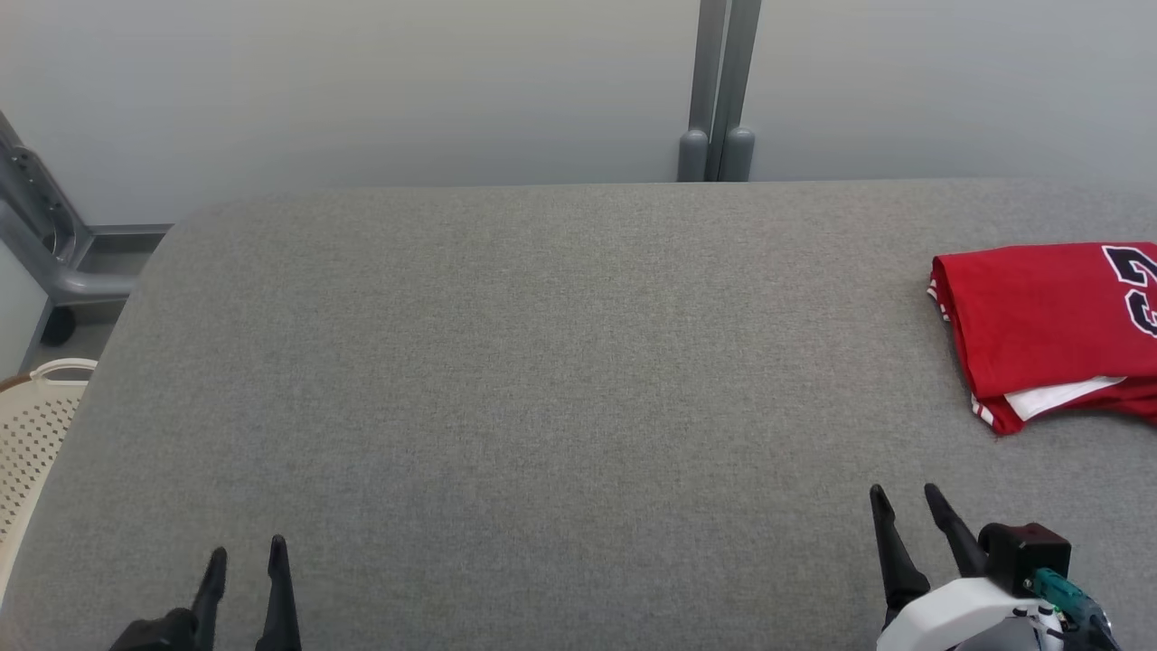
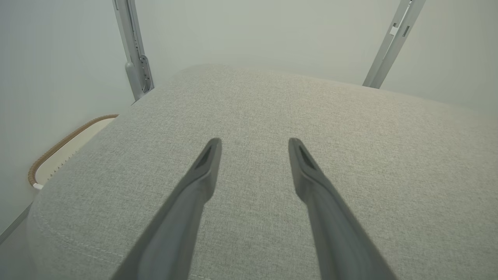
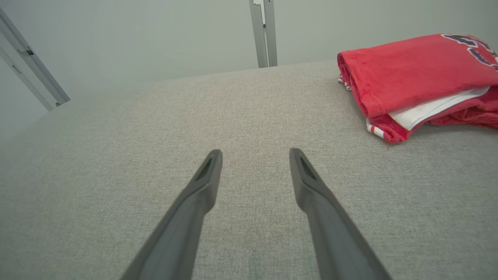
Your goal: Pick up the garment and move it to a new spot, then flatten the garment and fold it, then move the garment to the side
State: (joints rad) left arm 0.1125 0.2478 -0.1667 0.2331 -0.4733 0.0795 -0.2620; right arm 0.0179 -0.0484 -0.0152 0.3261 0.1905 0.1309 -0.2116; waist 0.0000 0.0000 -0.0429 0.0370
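The garment [image 1: 1039,316] is a red jersey with dark numerals and white trim, lying folded at the right edge of the grey padded table [image 1: 542,362]. In the right wrist view the garment [image 3: 412,74] sits at the upper right, a white layer showing between its red folds. My right gripper [image 1: 904,493] hangs open near the table's front, below and to the left of the garment, apart from it. Its fingers [image 3: 202,182] hold nothing. At the lower left my left gripper [image 1: 247,550] is open too, over bare fabric, and its fingers [image 2: 206,171] are empty.
A cream perforated basket [image 1: 36,425] stands beside the table's left edge, its woven rim [image 2: 62,144] visible in the left wrist view. A grey metal post [image 1: 719,90] rises behind the table against a pale wall. A metal frame [image 1: 45,244] stands at the back left.
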